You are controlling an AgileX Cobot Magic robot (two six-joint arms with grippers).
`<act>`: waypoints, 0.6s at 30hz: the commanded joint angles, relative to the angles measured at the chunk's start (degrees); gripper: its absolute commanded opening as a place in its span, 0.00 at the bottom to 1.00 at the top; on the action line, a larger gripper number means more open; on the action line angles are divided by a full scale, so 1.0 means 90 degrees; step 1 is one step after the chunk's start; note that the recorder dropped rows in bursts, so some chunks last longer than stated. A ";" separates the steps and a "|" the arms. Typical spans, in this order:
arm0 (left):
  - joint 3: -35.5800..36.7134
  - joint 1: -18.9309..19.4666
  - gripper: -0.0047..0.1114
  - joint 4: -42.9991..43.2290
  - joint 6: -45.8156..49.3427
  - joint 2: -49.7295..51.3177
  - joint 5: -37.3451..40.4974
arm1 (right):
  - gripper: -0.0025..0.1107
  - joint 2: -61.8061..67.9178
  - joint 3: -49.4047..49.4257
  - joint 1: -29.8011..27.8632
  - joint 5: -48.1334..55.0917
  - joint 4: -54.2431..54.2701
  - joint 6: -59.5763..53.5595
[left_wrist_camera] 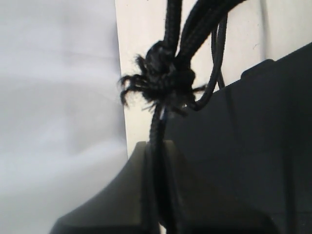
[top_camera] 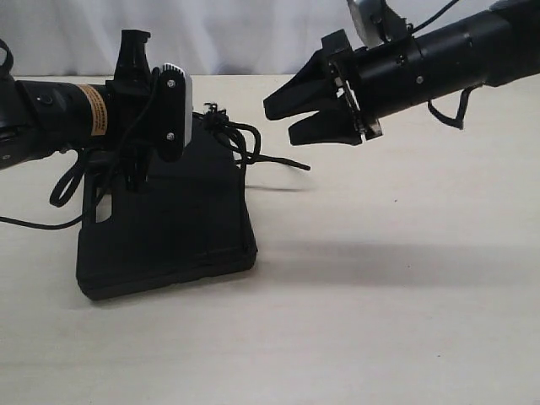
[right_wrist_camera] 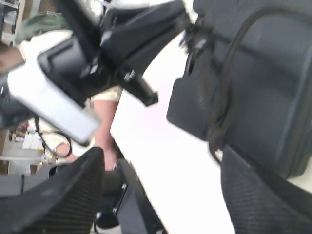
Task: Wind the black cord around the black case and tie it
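The black case (top_camera: 169, 224) lies on the beige table, left of centre. The black cord (top_camera: 245, 145) runs over the case's far right corner, with a frayed knot (top_camera: 211, 113) and a loose tail (top_camera: 291, 164) sticking out to the right in the air. In the left wrist view my left gripper (left_wrist_camera: 163, 163) is shut on the cord (left_wrist_camera: 157, 131) just below the knot (left_wrist_camera: 161, 80), beside the case (left_wrist_camera: 253, 136). My right gripper (top_camera: 281, 120) hovers open and empty just right of the knot. Its view (right_wrist_camera: 161, 153) shows the case (right_wrist_camera: 273, 83) and a cord loop (right_wrist_camera: 222, 102) beyond the fingers.
The left arm's white wrist camera (top_camera: 175, 110) sits over the case's far edge, and its cables (top_camera: 67, 186) hang to the left. A white curtain (top_camera: 253, 34) closes the back. Bare table (top_camera: 405, 295) stretches right and front of the case.
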 commanded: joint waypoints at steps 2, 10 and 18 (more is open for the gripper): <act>-0.0002 -0.0014 0.04 -0.0088 -0.0054 -0.0033 -0.0234 | 0.58 -0.0408 0.0942 0.0276 -0.0074 -0.0246 -0.0019; -0.0002 -0.0014 0.04 -0.0088 -0.0054 -0.0033 -0.0238 | 0.53 -0.0274 0.1419 0.1427 -0.2064 -0.0370 -0.0484; -0.0002 -0.0014 0.04 -0.0088 -0.0054 -0.0033 -0.0227 | 0.53 -0.0072 0.1103 0.1927 -0.3562 -0.0395 -0.0762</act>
